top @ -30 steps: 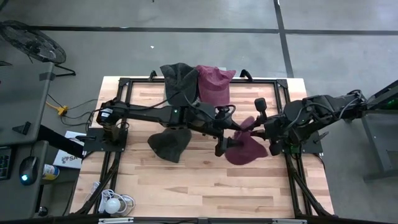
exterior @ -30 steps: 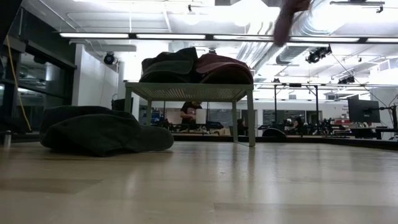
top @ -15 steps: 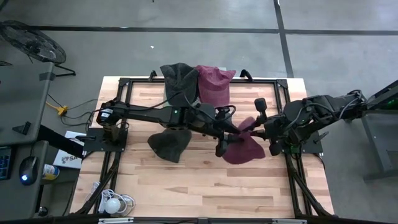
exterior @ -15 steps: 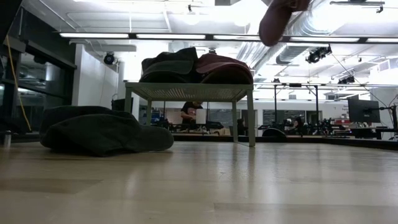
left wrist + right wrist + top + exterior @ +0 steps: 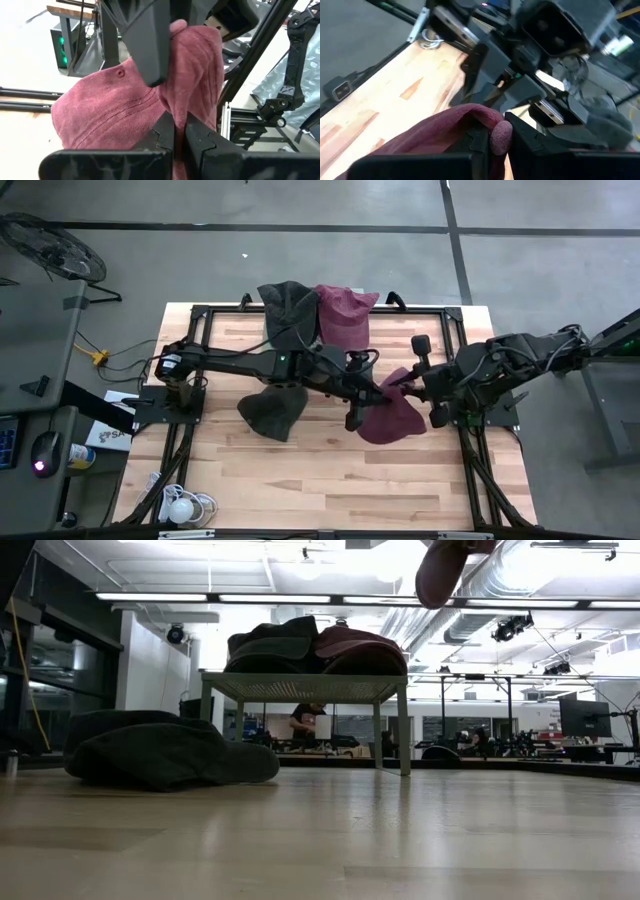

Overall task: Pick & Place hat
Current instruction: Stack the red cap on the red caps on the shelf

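A maroon hat (image 5: 392,416) hangs in the air over the table's right half, between my two grippers. My left gripper (image 5: 376,396) reaches in from the table's left and is shut on it. My right gripper (image 5: 407,387) comes from the right and is shut on it too. The low view shows only the hat's lower end (image 5: 443,570), high above the boards. A dark hat (image 5: 272,412) lies flat on the table under my left arm. One more dark hat (image 5: 288,308) and one more maroon hat (image 5: 343,314) rest on a small rack (image 5: 300,688) at the far edge. My left gripper pinches a bunched fold of the maroon hat (image 5: 192,107) between its two fingers, coming nearly level from the table's left. How many layers, I cannot tell. The crown with its button (image 5: 120,73) bulges beside the fingers, clear of the table. My right gripper pinches a rolled edge of the maroon hat (image 5: 501,134) between its two fingers, slanting down from the table's right. In the left wrist view its finger (image 5: 147,45) sits on the fold's upper end (image 5: 177,27). The hat hangs below, clear of the table.
A black frame (image 5: 200,315) runs around the wooden tabletop. The near half of the boards (image 5: 330,480) lies bare. A white round object with cables (image 5: 182,508) sits at the near left corner. People and desks show far behind the rack.
My left gripper has shut on the maroon hat without moving from its place. The hat has drawn in a little toward the two grippers, and its hanging end now shows farther left in the low view. My right gripper has kept its hold.
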Controlling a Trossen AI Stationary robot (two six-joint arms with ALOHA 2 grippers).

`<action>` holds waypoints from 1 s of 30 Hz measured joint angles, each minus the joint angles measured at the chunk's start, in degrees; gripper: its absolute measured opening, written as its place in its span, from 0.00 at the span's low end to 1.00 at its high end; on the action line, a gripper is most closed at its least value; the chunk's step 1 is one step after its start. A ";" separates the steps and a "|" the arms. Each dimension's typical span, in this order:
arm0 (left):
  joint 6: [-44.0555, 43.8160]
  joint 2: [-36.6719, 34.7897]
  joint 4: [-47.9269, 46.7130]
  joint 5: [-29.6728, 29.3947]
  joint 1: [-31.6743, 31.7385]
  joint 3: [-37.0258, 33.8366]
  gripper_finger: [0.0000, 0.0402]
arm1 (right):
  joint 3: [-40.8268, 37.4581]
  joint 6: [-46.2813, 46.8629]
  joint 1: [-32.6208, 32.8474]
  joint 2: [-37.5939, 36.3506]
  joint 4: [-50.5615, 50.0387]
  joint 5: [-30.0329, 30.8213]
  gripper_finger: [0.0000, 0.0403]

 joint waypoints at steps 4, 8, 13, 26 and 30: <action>0.00 -0.09 -1.03 0.03 0.00 0.00 0.02 | 0.00 4.23 0.00 0.00 -0.02 1.99 0.17; 0.00 -0.09 -1.63 -0.01 0.00 0.00 0.01 | 0.00 8.99 0.00 0.00 0.28 3.06 0.24; 0.00 -0.15 -1.65 -0.09 -0.02 0.04 0.01 | -0.02 18.95 -0.02 -0.42 0.76 3.31 0.26; -0.02 0.16 -3.19 -1.26 -0.11 -0.09 0.01 | 0.09 29.51 -0.24 -4.99 0.98 3.13 0.27; -0.34 0.09 -2.76 -1.79 -0.11 -0.09 0.01 | 0.09 31.31 -0.24 -7.54 0.67 2.73 0.27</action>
